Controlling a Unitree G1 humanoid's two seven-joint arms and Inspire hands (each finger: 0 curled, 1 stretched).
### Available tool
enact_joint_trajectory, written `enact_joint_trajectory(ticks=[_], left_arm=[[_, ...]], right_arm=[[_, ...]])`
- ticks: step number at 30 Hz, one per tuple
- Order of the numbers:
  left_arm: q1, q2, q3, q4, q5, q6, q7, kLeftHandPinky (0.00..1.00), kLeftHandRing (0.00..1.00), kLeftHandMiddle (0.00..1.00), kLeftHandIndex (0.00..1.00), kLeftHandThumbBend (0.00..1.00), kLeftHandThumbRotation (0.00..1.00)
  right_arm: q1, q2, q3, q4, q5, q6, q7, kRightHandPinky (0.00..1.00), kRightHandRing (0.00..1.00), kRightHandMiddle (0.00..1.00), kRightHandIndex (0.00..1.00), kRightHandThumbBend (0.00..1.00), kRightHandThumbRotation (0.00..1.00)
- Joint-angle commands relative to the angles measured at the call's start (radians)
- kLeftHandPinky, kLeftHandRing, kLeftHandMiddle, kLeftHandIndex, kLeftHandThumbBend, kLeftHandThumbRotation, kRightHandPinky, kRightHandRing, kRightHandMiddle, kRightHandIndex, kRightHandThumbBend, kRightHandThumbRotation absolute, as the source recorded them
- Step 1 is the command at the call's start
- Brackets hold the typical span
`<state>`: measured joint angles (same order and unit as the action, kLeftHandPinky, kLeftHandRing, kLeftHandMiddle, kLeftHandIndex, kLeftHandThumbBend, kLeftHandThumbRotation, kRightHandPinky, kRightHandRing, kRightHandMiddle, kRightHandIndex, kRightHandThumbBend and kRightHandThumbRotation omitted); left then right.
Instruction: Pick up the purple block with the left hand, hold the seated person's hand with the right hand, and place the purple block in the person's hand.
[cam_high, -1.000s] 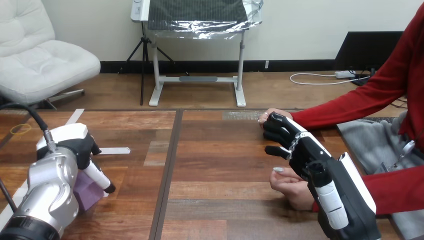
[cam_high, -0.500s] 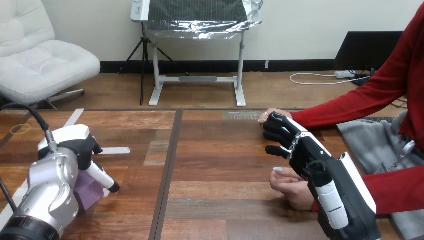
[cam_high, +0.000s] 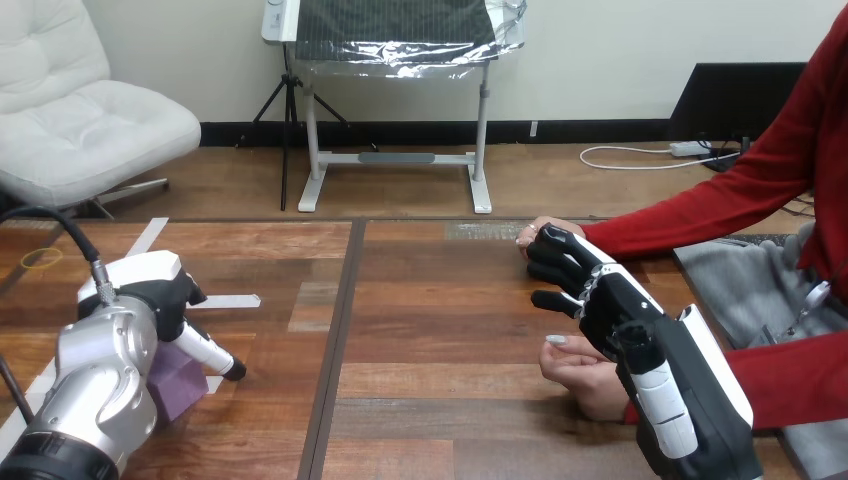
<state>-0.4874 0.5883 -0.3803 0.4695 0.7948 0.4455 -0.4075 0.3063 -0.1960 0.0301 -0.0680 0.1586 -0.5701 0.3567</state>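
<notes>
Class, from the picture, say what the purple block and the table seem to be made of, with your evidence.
Purple block: probably foam or painted wood; matte, even faces, no shine. Table: wood or wood-look laminate; brown planks with grain, slight sheen.

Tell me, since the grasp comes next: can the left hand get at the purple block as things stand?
Probably yes: the left hand sits right over the purple block, fingers straight, nothing between them.

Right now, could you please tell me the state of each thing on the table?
purple block: on the table, beneath the left hand
left hand: open, over the block
right hand: open, fingertips beside the person's farther hand
person's farther hand: on the table, partly hidden
person's nearer hand: loosely curled, on the table
</notes>
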Motion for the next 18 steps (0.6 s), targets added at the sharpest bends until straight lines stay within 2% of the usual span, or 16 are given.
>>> enact_joint_trajectory(ticks=[1, 18], left_arm=[[-0.046, 0.038, 0.015, -0.053, 0.012, 0.003, 0.004, 0.78, 0.86, 0.88, 0.85, 0.82, 0.35], [-0.043, 0.043, 0.009, -0.06, 0.032, 0.019, 0.018, 0.69, 0.81, 0.84, 0.8, 0.84, 0.3]], right_arm=[[-0.067, -0.004, -0.017, -0.041, 0.01, -0.015, -0.002, 0.83, 0.89, 0.89, 0.89, 0.76, 1.0], [-0.07, -0.004, -0.018, -0.037, 0.003, -0.02, -0.007, 0.82, 0.88, 0.89, 0.89, 0.77, 1.0]])
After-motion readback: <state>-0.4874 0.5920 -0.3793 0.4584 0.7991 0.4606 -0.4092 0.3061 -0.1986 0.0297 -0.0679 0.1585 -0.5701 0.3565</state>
